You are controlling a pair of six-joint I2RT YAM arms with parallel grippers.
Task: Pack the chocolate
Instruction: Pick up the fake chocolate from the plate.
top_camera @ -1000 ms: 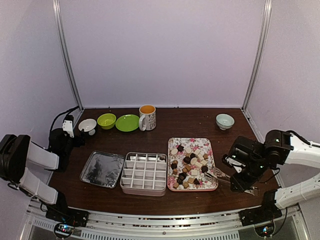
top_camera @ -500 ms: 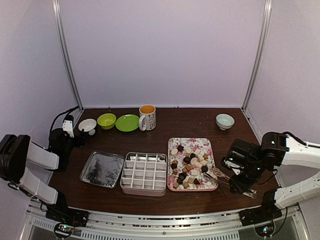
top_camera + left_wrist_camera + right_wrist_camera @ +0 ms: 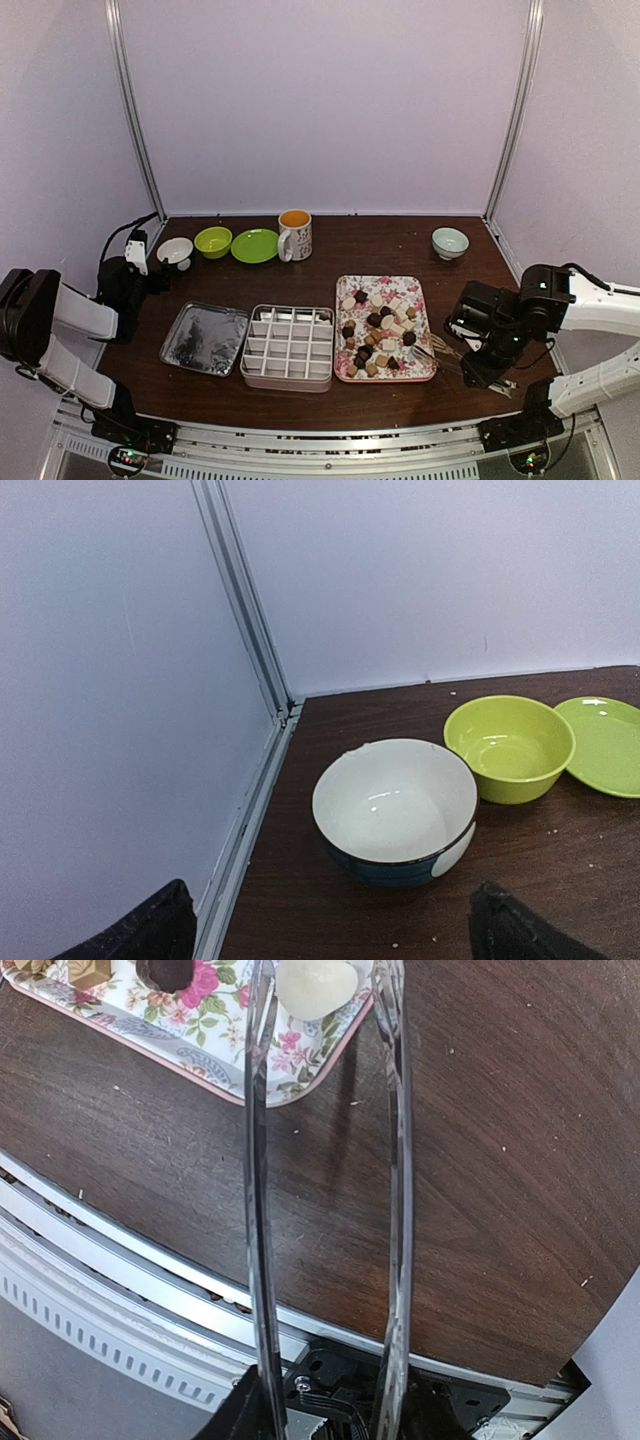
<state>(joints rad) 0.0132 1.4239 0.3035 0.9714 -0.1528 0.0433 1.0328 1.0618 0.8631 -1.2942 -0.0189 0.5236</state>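
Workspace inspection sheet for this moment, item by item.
Surface: dark brown wooden table, light crumbs.
Job's things: brown, tan and cream chocolate pieces on pink floral tray; white divided box beside it, looks empty.
Clutter: shiny metal lid, patterned mug, green bowl, green plate, white bowl, pale blue bowl.
Grippers: left pincer open near white bowl; right pincer part open, holding thin metal tongs.
Cables: black cable by left arm.
Surroundings: lilac walls, metal posts.

On my overhead feed the dark brown wooden table (image 3: 380, 245) carries a back row from ten to twelve o'clock: a round white bowl (image 3: 175, 251), a lime-green bowl (image 3: 213, 241), a flat green plate (image 3: 255, 246), a white floral mug (image 3: 295, 235). A pale blue-green bowl (image 3: 450, 242) sits at two o'clock, a shallow silver metal tray (image 3: 205, 338) at eight, thin metal tongs (image 3: 253, 1260) at four.
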